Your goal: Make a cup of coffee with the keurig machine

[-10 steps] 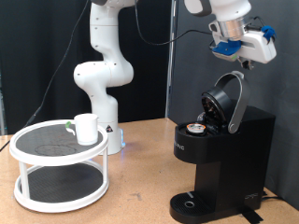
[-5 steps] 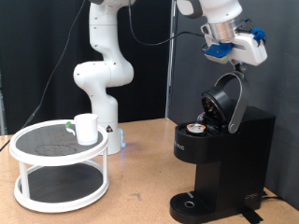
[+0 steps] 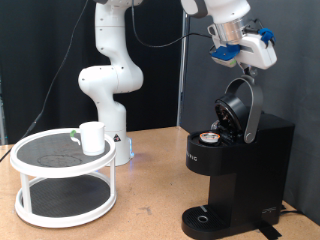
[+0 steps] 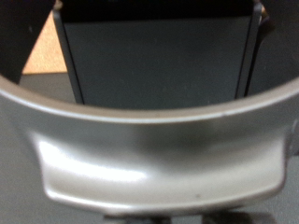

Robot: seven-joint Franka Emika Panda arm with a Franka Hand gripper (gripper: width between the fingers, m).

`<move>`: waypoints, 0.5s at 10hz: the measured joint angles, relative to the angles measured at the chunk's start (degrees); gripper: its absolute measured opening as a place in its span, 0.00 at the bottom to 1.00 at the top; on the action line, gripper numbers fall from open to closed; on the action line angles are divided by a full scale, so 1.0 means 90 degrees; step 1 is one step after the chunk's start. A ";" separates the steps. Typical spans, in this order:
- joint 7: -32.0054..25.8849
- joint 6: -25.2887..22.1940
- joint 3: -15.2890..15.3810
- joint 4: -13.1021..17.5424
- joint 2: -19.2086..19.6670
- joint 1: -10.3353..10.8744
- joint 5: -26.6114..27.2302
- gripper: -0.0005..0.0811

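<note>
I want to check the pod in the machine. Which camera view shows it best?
The exterior view: the pod sits in the keurig machine under its raised lid. The wrist view shows only blurred silver and dark machine surfaces, no pod.

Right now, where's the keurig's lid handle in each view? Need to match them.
Exterior view: the silver lid handle arcs over the raised lid of the keurig machine, at the exterior view's right, just below the pincer.
Wrist view: the same handle fills the frame as a blurred silver band, very close.
Shared landmark: the black machine body behind the handle.
</note>
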 joint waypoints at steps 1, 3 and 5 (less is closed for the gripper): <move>0.0000 -0.0057 -0.0041 -0.0033 -0.0033 -0.0059 -0.0143 0.01; 0.0000 -0.0198 -0.0151 -0.0122 -0.0118 -0.0216 -0.0358 0.01; -0.0042 -0.0273 -0.0277 -0.0250 -0.0180 -0.0369 -0.0449 0.01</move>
